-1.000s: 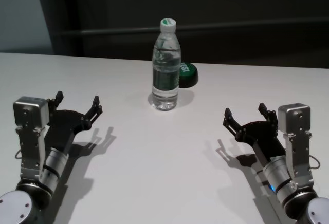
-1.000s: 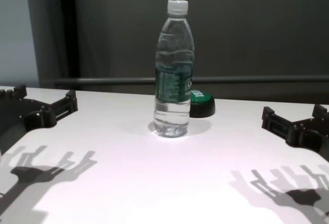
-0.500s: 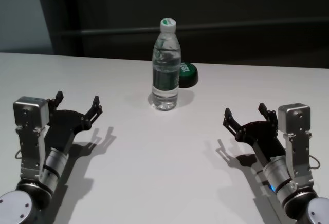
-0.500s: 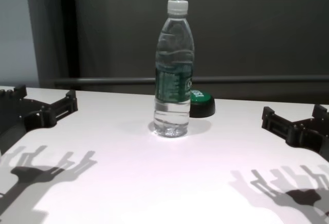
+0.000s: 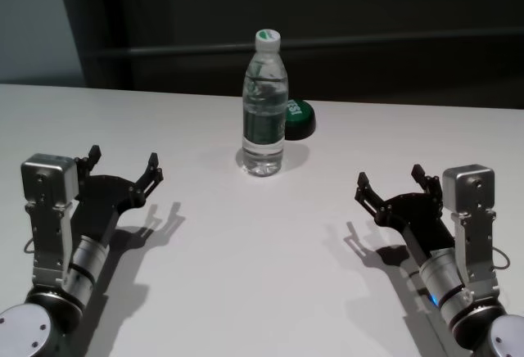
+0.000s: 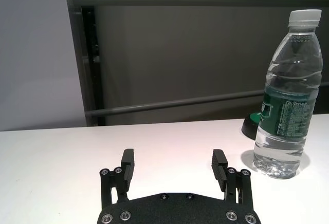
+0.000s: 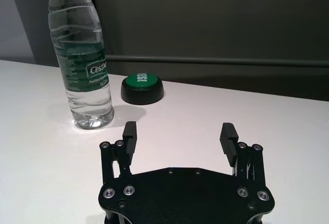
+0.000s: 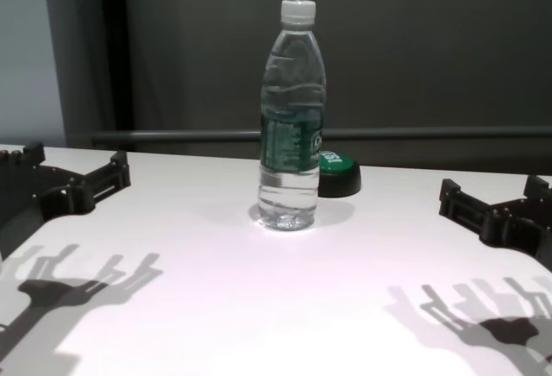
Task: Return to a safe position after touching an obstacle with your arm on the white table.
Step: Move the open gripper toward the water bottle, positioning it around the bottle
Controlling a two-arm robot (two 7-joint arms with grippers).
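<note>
**Both arms low, bottle upright**

The water bottle [image 5: 264, 110] stands upright at the far centre of the white table [image 5: 262, 250], a green button [image 5: 298, 118] just behind. Left gripper [image 5: 123, 164] and right gripper [image 5: 391, 181] hover near, spread, holding nothing.

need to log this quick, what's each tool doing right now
Left tool: open, holding nothing, hanging over the white table.
Right tool: open, holding nothing, well clear of the water bottle.
</note>
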